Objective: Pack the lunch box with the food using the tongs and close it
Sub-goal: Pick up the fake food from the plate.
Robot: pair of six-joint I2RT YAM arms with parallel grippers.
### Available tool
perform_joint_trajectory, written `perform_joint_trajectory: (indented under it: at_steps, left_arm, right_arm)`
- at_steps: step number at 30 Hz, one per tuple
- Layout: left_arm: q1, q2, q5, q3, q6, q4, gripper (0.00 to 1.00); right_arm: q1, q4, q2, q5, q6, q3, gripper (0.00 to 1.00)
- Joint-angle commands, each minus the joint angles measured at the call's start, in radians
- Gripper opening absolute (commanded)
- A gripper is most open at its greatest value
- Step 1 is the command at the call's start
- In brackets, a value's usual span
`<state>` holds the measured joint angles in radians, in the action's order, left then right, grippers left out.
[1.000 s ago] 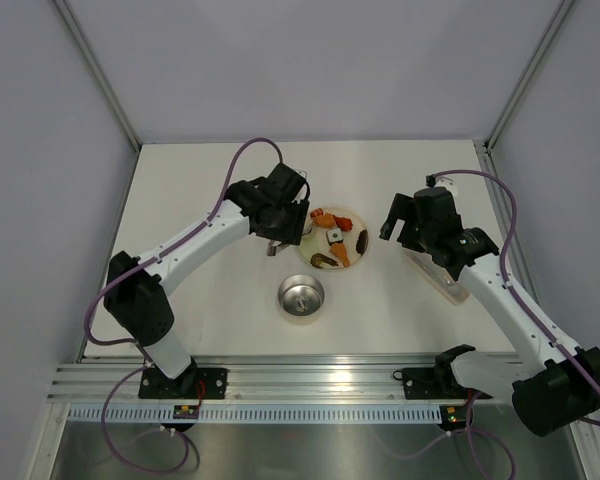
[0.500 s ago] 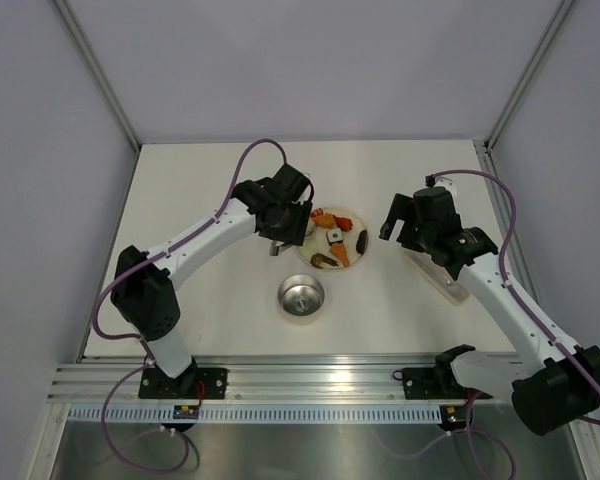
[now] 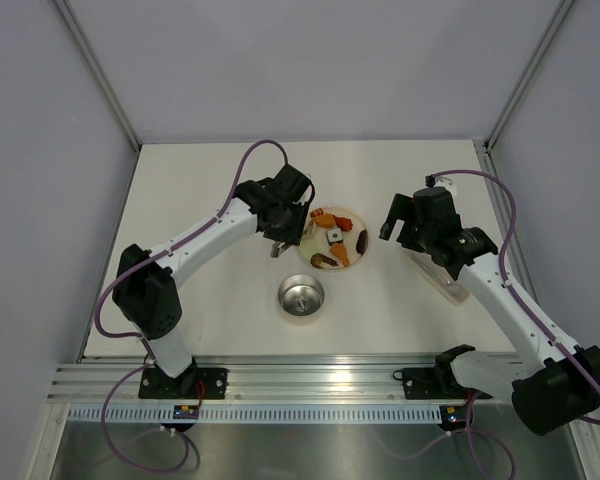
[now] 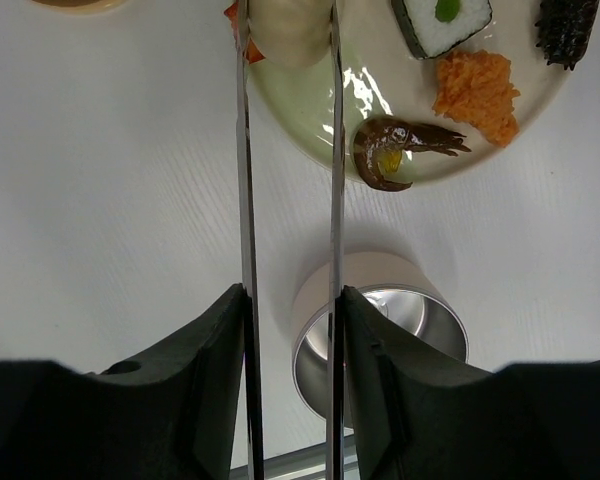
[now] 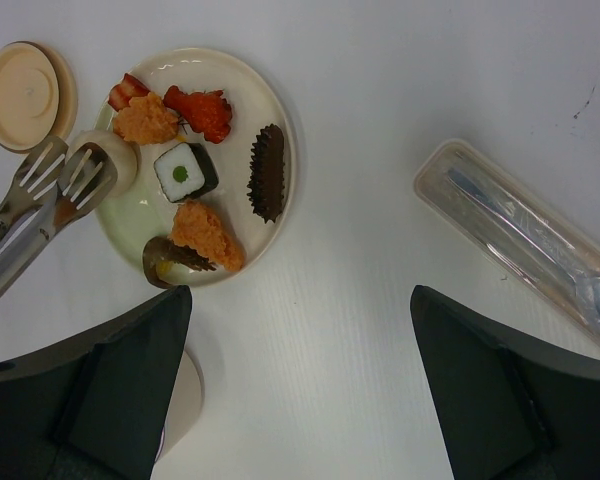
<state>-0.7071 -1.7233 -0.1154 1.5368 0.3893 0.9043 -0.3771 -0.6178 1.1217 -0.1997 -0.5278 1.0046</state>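
My left gripper (image 4: 292, 295) (image 3: 285, 225) is shut on the tongs (image 4: 243, 200), one slim silver arm against each finger. The tongs (image 5: 40, 190) reach to the plate's left side, and their tips flank a round pale bun (image 4: 290, 30) (image 5: 120, 160). The rest of the food lies on the cream plate (image 3: 315, 262): a sushi roll (image 5: 185, 172), orange pieces (image 5: 205, 235), a red piece (image 5: 202, 108) and a dark piece (image 5: 268, 172). The steel lunch box (image 3: 301, 297) (image 4: 420, 325) stands open just in front of the plate. Its tan lid (image 5: 25, 90) lies left of the plate. My right gripper (image 5: 300, 300) (image 3: 395, 225) hangs open and empty to the plate's right.
A clear plastic case (image 5: 520, 235) (image 3: 435, 275) with cutlery inside lies on the table to the right, below my right arm. Grey walls close in the table at the back and both sides. The aluminium rail (image 3: 320, 375) runs along the near edge.
The left gripper has squeezed the tongs narrower around the bun. The left wrist has shifted slightly towards the plate. The right arm has stayed still.
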Motion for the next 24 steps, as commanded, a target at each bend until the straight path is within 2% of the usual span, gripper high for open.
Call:
perform_joint_trajectory:
  at_steps: [1, 6, 8, 10, 19, 24]
  left_arm:
    - [-0.005, 0.019, 0.02, 0.034, -0.004, -0.031, 0.4]
    - [-0.005, 0.054, 0.043, 0.029, 0.003, -0.024, 0.3]
    - [-0.005, 0.065, 0.057, 0.032, 0.01, -0.015, 0.19]
    - [-0.003, 0.088, 0.085, 0.029, 0.017, -0.012, 0.13]
    - [-0.005, 0.238, 0.112, -0.01, 0.029, 0.037, 0.11]
    - [-0.005, 0.37, 0.183, -0.122, 0.025, 0.068, 0.09]
  right_arm:
    - [-0.002, 0.001, -0.007, -0.01, 0.002, 0.028, 0.99]
    - [-0.002, 0.0, -0.011, -0.01, -0.001, 0.028, 0.99]
    - [-0.002, 0.001, -0.011, -0.009, -0.005, 0.026, 1.0]
    - [-0.002, 0.001, -0.011, -0.007, -0.006, 0.025, 0.99]
    - [-0.002, 0.006, -0.019, 0.002, -0.012, 0.019, 0.99]
    - [-0.002, 0.013, -0.03, -0.004, -0.014, 0.002, 1.0]
